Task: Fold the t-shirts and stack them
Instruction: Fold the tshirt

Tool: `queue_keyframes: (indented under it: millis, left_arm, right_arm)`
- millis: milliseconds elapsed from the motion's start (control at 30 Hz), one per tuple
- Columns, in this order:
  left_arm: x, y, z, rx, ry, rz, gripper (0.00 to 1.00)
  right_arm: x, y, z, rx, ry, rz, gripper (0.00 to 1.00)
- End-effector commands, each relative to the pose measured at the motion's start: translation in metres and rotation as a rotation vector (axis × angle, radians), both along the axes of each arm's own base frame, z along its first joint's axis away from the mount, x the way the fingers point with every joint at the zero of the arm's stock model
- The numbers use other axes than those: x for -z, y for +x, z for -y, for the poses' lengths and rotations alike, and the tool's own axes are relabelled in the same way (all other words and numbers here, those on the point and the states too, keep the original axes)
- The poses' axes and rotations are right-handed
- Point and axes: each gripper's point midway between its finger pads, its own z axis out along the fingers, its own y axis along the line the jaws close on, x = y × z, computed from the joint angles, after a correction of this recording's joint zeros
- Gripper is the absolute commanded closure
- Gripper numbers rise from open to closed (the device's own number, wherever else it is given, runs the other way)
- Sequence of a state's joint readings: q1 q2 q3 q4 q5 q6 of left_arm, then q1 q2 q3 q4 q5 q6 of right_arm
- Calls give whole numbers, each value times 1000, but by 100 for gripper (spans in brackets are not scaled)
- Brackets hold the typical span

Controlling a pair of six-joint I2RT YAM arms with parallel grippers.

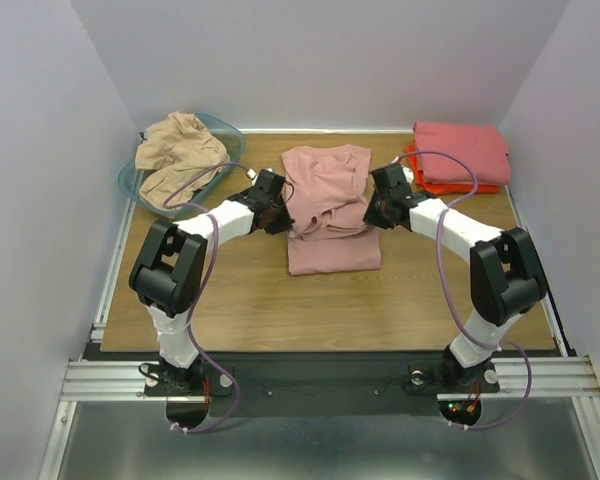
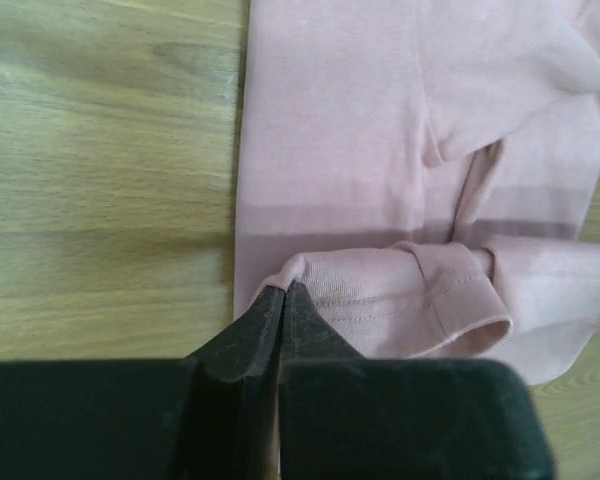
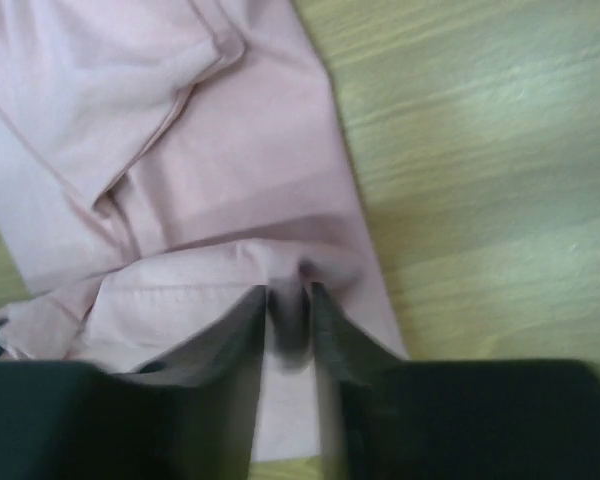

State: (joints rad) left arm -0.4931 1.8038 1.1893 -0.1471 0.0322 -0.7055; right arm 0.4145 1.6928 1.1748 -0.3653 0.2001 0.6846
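Observation:
A dusty pink t-shirt [image 1: 325,250] lies partly folded in the middle of the table. My left gripper [image 1: 277,207] is at its left edge and my right gripper [image 1: 378,212] at its right edge. In the left wrist view the left gripper [image 2: 285,290] is slightly open at a hemmed fold of the pink shirt [image 2: 360,150]. In the right wrist view the right gripper [image 3: 289,292] pinches a bunch of the pink shirt [image 3: 230,170] near its right edge. A coral pink shirt [image 1: 462,148] lies folded on a bright orange shirt [image 1: 450,186] at the back right. A tan-beige shirt [image 1: 180,155] sits crumpled in the basket.
The teal plastic basket [image 1: 130,182] stands at the back left corner. The wooden table [image 1: 330,310] runs to a metal rail at the near edge. White walls close in the left, back and right sides.

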Motion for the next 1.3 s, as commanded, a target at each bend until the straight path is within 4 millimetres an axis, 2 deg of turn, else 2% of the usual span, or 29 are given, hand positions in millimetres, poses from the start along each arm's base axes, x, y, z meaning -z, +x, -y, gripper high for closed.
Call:
queue_keyframes:
  millis: [0, 33, 67, 100, 133, 167, 200, 233, 267, 300, 333, 367, 400, 433, 467, 533, 567, 600, 633, 667, 733, 800, 833, 867, 933, 967, 1133, 1233, 1267]
  left_arm:
    - [-28, 24, -1, 22, 0, 73, 47]
    - [-30, 26, -3, 24, 8, 72, 34]
    - [-35, 29, -4, 25, 25, 75, 30]
    - [-38, 29, -6, 25, 28, 81, 12]
    - [-44, 25, -7, 33, 23, 92, 2]
    - [-48, 22, -8, 33, 19, 101, 2]
    - [-62, 19, -10, 30, 2, 130, 2]
    - [-65, 14, -12, 23, -7, 134, 2]
    - [-54, 1, -16, 20, -4, 109, 2]
    - [-55, -5, -16, 24, -18, 119, 2]
    - [-66, -13, -16, 25, -43, 142, 2]
    - [-47, -32, -21, 34, -39, 99, 2]
    - [-45, -39, -22, 25, -57, 103, 2]
    - [-40, -50, -22, 30, -67, 90, 2]
    - [-28, -70, -28, 25, -70, 59, 2]
    - [-26, -87, -31, 1, -108, 54, 2]
    - [-8, -105, -38, -3, -103, 17, 2]
    - [-4, -113, -40, -18, -116, 4, 2]
    - [-8, -120, -43, -21, -132, 17, 2]
    - [6, -135, -49, -23, -121, -14, 2]
    - [13, -149, -57, -38, -124, -28, 2]
    - [18, -166, -66, -65, -138, -41, 2]
    - [11, -168, -67, -79, -165, -18, 2]
    - [18, -174, -72, -94, -160, -27, 2]
    - [13, -177, -77, -115, -171, -6, 2]
    - [13, -179, -82, -134, -161, -7, 2]
    - [3, -177, -87, -155, -145, 13, 2]
    - [-1, -173, -91, -169, -127, 29, 2]
    - [-1, -173, -91, -169, -126, 28, 2]
  right_arm:
    - [-20, 32, 8, -1, -11, 77, 65]
    - [-22, 35, 9, -17, -19, 82, 56]
    - [-23, 36, 6, -40, -16, 83, 48]
    - [-28, 38, 5, -86, -34, 96, 34]
    - [-35, 34, -1, -129, -13, 104, 29]
    - [-39, 31, -3, -151, -8, 111, 24]
    - [-34, 20, -6, -192, 6, 90, 18]
    - [-35, 13, -9, -220, 24, 88, 18]
    - [-35, 6, -10, -240, 36, 87, 15]
    - [-46, -1, -20, -289, 87, 117, 6]
    - [-49, -8, -27, -335, 118, 124, 0]
    - [-37, -30, -42, -415, 177, 85, 0]
    - [-43, -35, -52, -457, 206, 115, 0]
    - [-39, -44, -60, -495, 224, 106, 0]
    - [-33, -58, -74, -548, 242, 88, 0]
    - [-24, -68, -95, -604, 239, 82, 0]
    - [-23, -66, -101, -614, 235, 82, 0]
    - [-23, -65, -107, -625, 237, 84, 0]
    - [-12, -66, -114, -639, 228, 61, 0]
    - [-10, -62, -118, -640, 224, 64, 0]
    - [-12, -53, -127, -651, 206, 80, 0]
    - [-1, -46, -130, -653, 182, 71, 0]
    - [-3, -36, -132, -650, 165, 92, 0]
    - [6, -33, -132, -648, 152, 76, 0]
    - [5, -23, -137, -658, 140, 92, 0]
    - [14, -19, -136, -649, 123, 80, 0]
    - [24, 9, -130, -592, 32, 110, 0]
    - [7, 39, -126, -519, -35, 191, 0]
    - [10, 52, -119, -485, -98, 213, 0]
